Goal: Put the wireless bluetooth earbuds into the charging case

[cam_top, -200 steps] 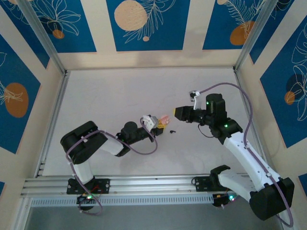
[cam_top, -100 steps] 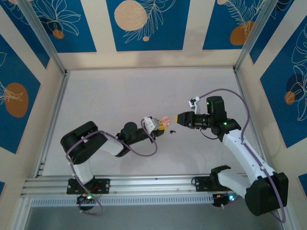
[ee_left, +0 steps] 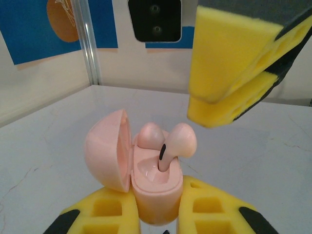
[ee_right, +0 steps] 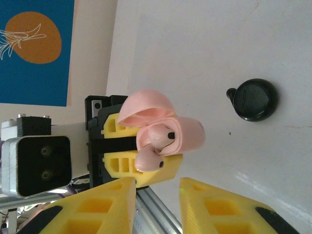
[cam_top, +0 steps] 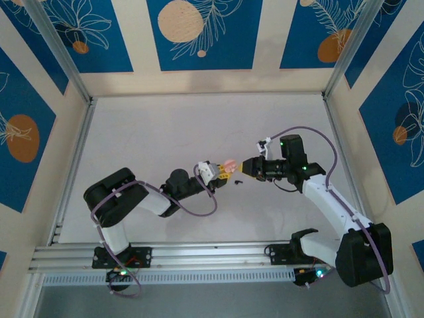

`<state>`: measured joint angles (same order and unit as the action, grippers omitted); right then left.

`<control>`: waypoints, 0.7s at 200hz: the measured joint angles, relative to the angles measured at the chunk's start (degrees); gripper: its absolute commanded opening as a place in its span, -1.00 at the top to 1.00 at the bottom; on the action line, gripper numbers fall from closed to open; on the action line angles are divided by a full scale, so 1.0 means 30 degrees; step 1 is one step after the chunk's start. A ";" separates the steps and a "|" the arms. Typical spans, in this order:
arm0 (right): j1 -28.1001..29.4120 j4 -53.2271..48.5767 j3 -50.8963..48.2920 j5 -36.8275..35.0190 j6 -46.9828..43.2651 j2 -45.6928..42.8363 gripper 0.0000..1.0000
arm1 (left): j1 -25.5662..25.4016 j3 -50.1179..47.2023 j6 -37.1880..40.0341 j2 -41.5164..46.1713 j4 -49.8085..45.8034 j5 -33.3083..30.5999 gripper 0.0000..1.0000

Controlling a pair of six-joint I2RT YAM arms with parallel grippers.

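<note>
The left claw (ee_left: pixel 156 214) grips the open case (ee_left: pixel 152 187): one earbud (ee_left: pixel 149 135) seated, the second earbud (ee_left: pixel 178 144) poking out. The right claw (ee_right: pixel 156 187), slightly parted and empty, hovers beside.

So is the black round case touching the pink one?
Apart: the right wrist view shows bare table between the black case and the pink case.

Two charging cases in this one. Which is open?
The pink case, clamped in the left gripper with its lid swung back. The black case lies shut on the table.
</note>
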<state>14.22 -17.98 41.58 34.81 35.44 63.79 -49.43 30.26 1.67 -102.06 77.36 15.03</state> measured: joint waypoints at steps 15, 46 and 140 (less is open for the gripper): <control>0.0000 0.0299 -0.0073 0.0066 0.0138 0.0211 0.41 | 0.0000 0.0000 0.0000 0.0000 0.0007 0.0000 0.85; 0.0000 0.1217 -0.0124 0.0423 0.0423 0.0583 0.43 | 0.0000 0.0000 0.0000 0.0000 0.0007 0.0000 0.85; 0.0408 0.2295 -0.0124 0.1552 0.0634 0.1260 0.63 | 0.0000 0.0000 0.0000 0.0000 0.0015 0.0000 0.85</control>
<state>15.44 -11.09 41.21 39.46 37.34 67.57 -49.43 30.26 1.67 -102.06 77.41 15.03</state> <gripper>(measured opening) 0.196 0.156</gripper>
